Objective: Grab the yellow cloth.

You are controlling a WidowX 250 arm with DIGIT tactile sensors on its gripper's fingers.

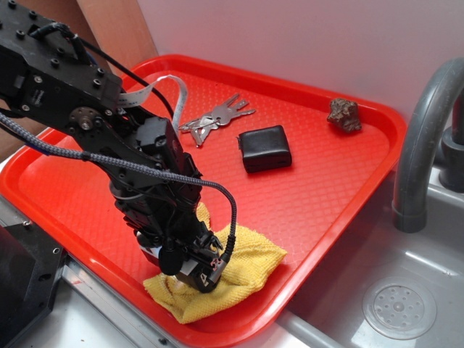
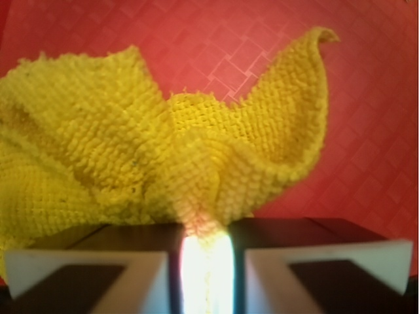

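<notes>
Jaws pinching yellow cloth [image 2: 196, 163] fold — wallet [image 1: 264, 148], keys [image 1: 216, 117], seemingly rock [image 1: 344, 114] well apart on tray [image 1: 341, 196].

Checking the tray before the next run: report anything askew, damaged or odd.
Only the yellow cloth stands out: it is bunched into folds at the near edge of the red tray, pinched in the gripper. The keys, black wallet and brown rock lie undisturbed.
</notes>
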